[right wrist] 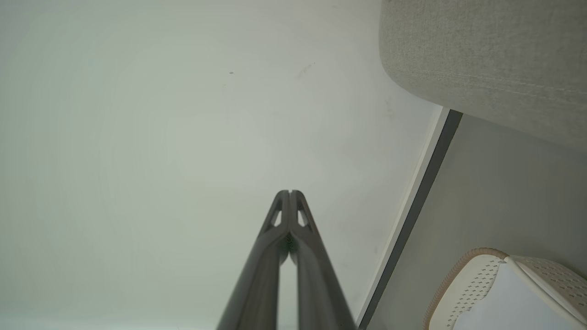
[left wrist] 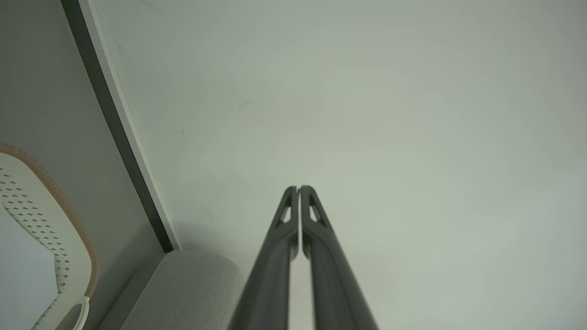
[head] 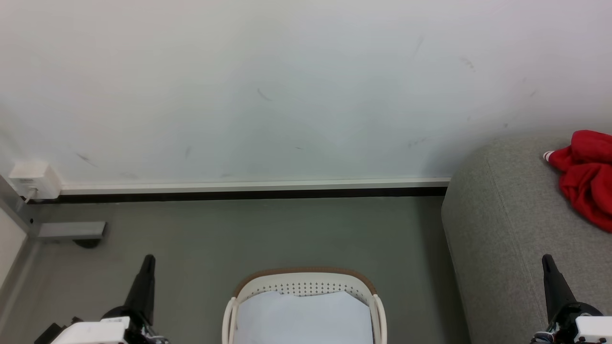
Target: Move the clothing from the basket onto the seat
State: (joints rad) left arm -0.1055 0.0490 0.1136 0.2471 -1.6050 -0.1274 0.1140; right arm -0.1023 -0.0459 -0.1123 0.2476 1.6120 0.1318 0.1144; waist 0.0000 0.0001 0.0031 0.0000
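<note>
Red clothing (head: 587, 179) with a white-striped cuff lies bunched on the grey seat (head: 502, 224) at the right edge of the head view. The cream basket (head: 306, 289) with a brown rim stands on the floor at bottom centre, and a pale sheet lines the part of its inside that is in view. My left gripper (head: 149, 260) is shut and empty, to the left of the basket. Shut and empty too, my right gripper (head: 546, 260) rises in front of the seat. In the wrist views the left gripper (left wrist: 299, 189) and right gripper (right wrist: 290, 192) point at the wall, tips together.
A white wall with a skirting board (head: 253, 187) runs behind the grey floor. A white socket box (head: 33, 179) and a grey metal foot (head: 71, 230) sit at the far left. The basket (left wrist: 50, 220) and seat (right wrist: 486, 59) also edge into the wrist views.
</note>
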